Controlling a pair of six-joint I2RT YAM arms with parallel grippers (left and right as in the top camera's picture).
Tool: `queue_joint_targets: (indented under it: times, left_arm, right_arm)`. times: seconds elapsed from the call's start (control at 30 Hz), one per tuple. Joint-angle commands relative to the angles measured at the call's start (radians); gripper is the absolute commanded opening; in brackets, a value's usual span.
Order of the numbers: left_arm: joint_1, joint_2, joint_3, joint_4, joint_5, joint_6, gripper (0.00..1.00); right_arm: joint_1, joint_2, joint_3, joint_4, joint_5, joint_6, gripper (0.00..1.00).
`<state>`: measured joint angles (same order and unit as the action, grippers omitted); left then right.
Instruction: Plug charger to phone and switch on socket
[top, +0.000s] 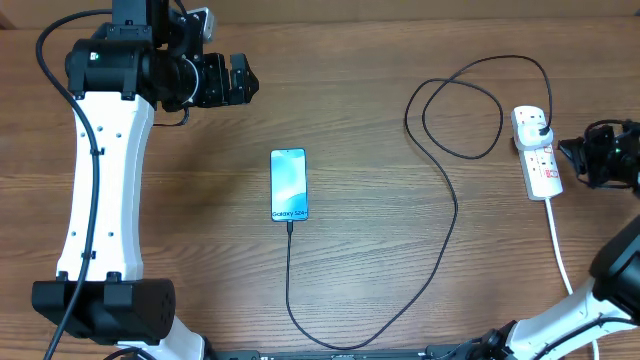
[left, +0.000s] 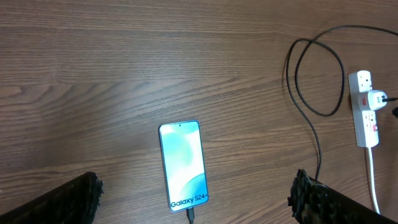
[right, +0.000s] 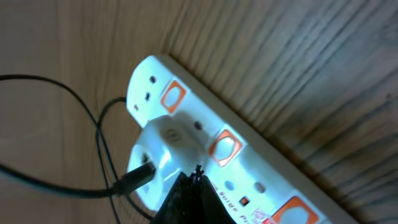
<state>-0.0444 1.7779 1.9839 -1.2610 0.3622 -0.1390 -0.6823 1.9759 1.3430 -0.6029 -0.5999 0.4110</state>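
Observation:
The phone (top: 289, 184) lies face up mid-table, its "Galaxy" end toward the front, and shows in the left wrist view (left: 182, 164). The charger cable (top: 452, 200) runs from the phone's near end, loops across the table and ends at a white adapter (top: 537, 126) plugged into the socket (top: 538, 157). My left gripper (left: 193, 199) is open and empty, high above the phone. My right gripper (right: 196, 171) is shut with nothing between its fingers, its tips just right of the socket (right: 249, 165) and above it.
The socket's thick white cord (top: 560, 250) runs toward the front right edge. The left arm's white links (top: 100, 170) stand along the left side of the wooden table.

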Motion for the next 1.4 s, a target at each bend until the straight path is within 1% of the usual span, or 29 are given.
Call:
queue_joint_targets:
  times: [0.0,0.2,0.47,0.9,1.37]
  left_arm:
    - [-0.002,0.002,0.007,0.001,0.000,0.004,1.00]
    - [-0.002,0.002,0.007,0.001,0.000,0.004,1.00]
    - [-0.002,0.002,0.007,0.001,0.000,0.004,1.00]
    - [-0.002,0.002,0.007,0.001,0.000,0.004,1.00]
    - [-0.002,0.002,0.007,0.002,0.000,0.004,1.00]
  right_arm:
    - [-0.025,0.040,0.018,0.019,-0.016,0.008,0.04]
    - [-0.024,0.095,0.018,0.102,-0.096,0.008,0.04]
    - [-0.024,0.114,0.018,0.131,-0.102,0.031,0.04]
    - [-0.010,0.114,0.018,0.134,-0.097,0.030,0.04]
    - [0.022,0.115,0.002,0.127,-0.045,0.033,0.04]
